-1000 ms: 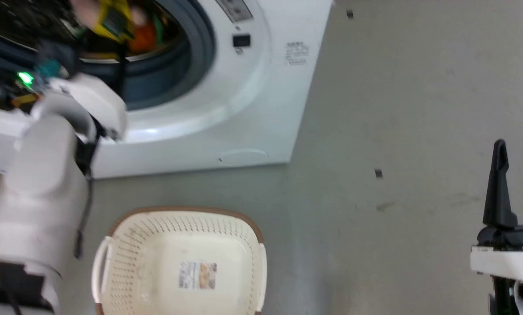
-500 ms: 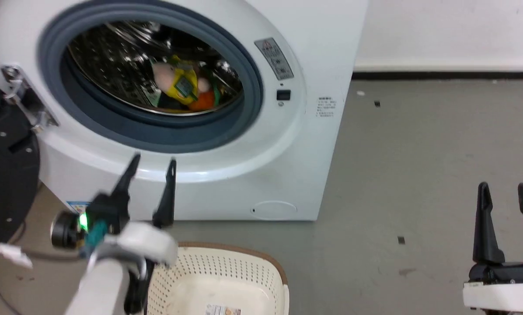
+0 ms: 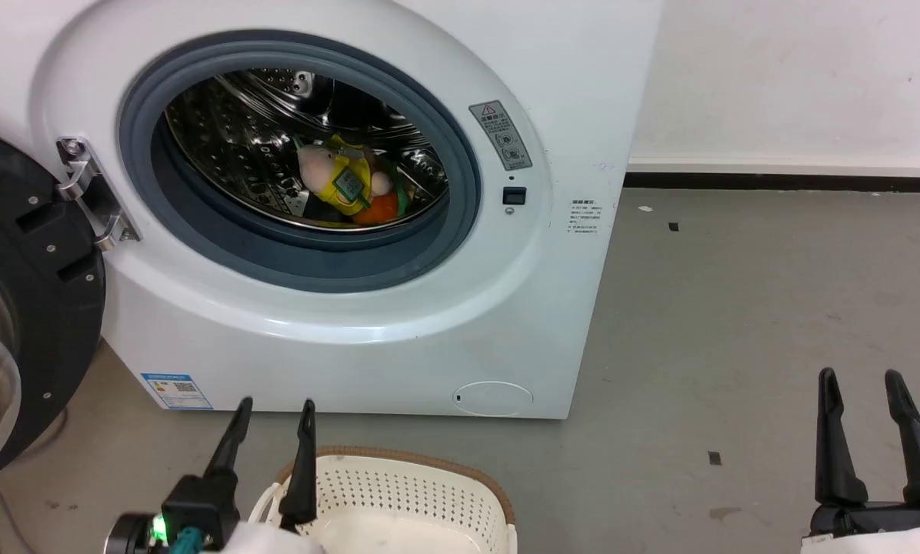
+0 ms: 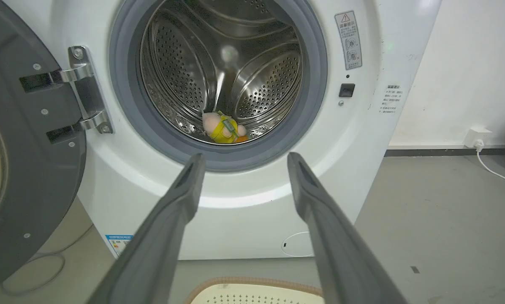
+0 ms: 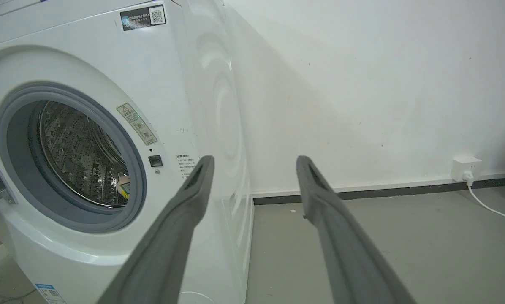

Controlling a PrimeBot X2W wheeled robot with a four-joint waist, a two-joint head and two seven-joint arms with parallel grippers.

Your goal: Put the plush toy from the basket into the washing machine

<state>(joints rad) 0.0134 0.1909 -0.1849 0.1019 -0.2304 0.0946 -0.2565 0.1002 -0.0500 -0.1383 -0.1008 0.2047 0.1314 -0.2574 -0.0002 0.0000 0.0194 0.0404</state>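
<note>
At the lower left of the head view, the left end effector (image 3: 277, 402) points up the frame, its two dark fingers spread apart with nothing between them. The fingers rise beside the upper-left corner of the basket (image 3: 418, 492), their tips short of the washing machine (image 3: 368, 346) front. At the lower right, the right end effector (image 3: 858, 375) stands likewise released and empty. It is over bare grey floor (image 3: 737, 308) that runs open to the white wall (image 3: 783, 77) at the upper right. The basket sits on the floor just before the machine, a narrow strip of floor between them. The black door (image 3: 37, 261) is swung wide at the left edge, leaving the grey-sealed porthole unblocked. The plush toy (image 3: 342, 185) lies inside the steel drum, low and near its front lip.
</note>
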